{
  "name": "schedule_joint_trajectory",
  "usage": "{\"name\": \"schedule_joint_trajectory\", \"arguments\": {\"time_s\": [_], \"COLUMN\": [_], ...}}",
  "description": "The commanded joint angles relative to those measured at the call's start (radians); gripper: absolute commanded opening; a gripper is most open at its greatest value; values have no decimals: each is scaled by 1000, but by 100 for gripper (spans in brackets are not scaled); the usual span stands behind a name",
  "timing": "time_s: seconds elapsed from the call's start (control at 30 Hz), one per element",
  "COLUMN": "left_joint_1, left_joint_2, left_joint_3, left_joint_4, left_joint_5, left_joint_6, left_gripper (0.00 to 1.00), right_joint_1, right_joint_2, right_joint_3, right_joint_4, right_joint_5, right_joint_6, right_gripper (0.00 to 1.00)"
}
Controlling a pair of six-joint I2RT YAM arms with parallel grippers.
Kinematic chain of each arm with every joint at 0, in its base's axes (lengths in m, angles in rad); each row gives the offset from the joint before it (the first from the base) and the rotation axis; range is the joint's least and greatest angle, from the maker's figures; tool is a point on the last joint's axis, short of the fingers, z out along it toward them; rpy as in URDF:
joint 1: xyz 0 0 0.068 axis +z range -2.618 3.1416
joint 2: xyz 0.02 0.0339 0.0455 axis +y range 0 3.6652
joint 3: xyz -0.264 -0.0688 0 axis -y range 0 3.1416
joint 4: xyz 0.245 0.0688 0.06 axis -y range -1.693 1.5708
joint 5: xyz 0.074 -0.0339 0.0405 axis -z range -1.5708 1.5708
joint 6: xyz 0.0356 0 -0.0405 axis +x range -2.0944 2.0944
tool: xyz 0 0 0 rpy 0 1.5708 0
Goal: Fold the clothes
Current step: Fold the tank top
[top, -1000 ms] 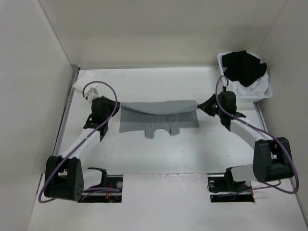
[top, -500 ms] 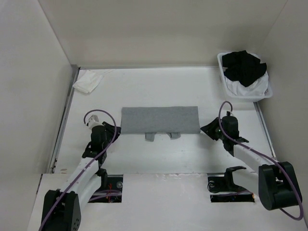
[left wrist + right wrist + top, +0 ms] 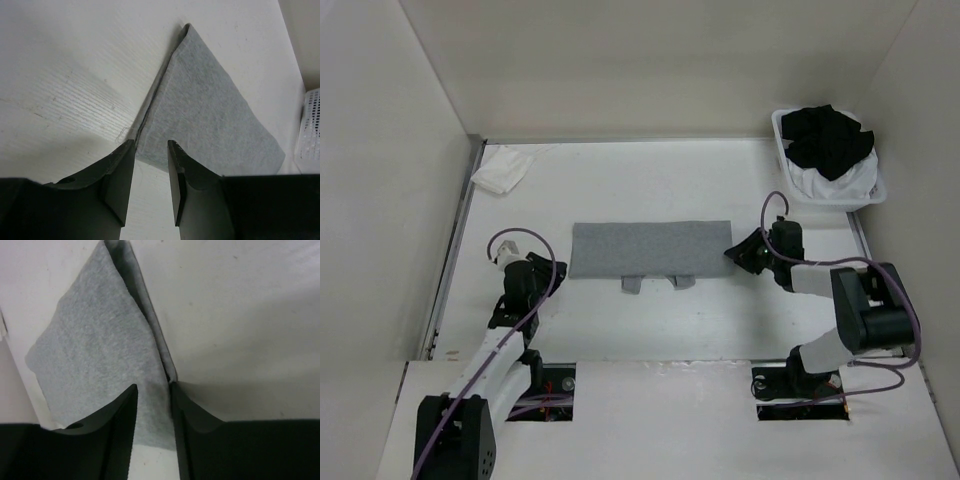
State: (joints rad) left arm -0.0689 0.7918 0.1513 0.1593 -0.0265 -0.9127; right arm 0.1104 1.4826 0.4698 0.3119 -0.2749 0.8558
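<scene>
Overhead cam: we look down from above and behind the arms (image 3: 505,330), far enough back to take in the whole table (image 3: 650,180). L wrist cam: low and close, facing past its fingers (image 3: 117,180) at the grey top (image 3: 210,115), left end. R wrist cam: same, right end. All 3 share the grey top.

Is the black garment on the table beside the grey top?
No, the black garment sits in the white basket, far from the grey top.
</scene>
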Motion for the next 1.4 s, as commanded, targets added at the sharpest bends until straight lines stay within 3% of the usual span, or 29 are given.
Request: {"name": "schedule_joint_trajectory", "arguments": {"time_s": [0.0, 0.07, 0.13, 0.27, 0.37, 0.6, 0.73, 0.93, 1.13, 1.2, 1.23, 1.37], "left_joint_1": [-24, -51, -82, -171, -248, -348, -354, -326, -256, -214, -191, -101], "left_joint_2": [17, 20, 17, 20, 35, 57, -2, -109, -201, -216, -223, -218], "left_joint_3": [51, 62, 73, 83, 100, 119, 97, 57, 18, 5, 1, -12], "left_joint_4": [111, 118, 118, 135, 147, 171, 160, 115, 72, 65, 60, 62], "left_joint_5": [39, 31, 22, -3, -29, -50, -49, -29, 19, 46, 63, 115], "left_joint_6": [-2, -3, -5, -20, -35, -49, -68, -81, -94, -95, -95, -97], "left_gripper": [30, 30, 30, 30, 30, 30, 30, 30, 30, 31, 31, 31], "right_joint_1": [-10, -15, -33, -100, -105, 191, 420, 689, 823, 863, 881, 912], "right_joint_2": [100, 133, 117, -59, -201, -268, -199, 65, 387, 467, 484, 447], "right_joint_3": [44, 61, 63, 20, 56, 288, 442, 737, 1033, 1114, 1133, 1118], "right_joint_4": [159, 203, 226, 175, -1, -319, -433, -621, -770, -801, -797, -734], "right_joint_5": [-93, -107, -96, -50, 6, 339, 489, 646, 663, 661, 654, 570], "right_joint_6": [71, 106, 126, 105, 16, -175, -224, -255, -221, -199, -189, -169], "right_gripper": [31, 9, 0, 0, 0, 0, 0, 0, 3, 16, 23, 24]}}
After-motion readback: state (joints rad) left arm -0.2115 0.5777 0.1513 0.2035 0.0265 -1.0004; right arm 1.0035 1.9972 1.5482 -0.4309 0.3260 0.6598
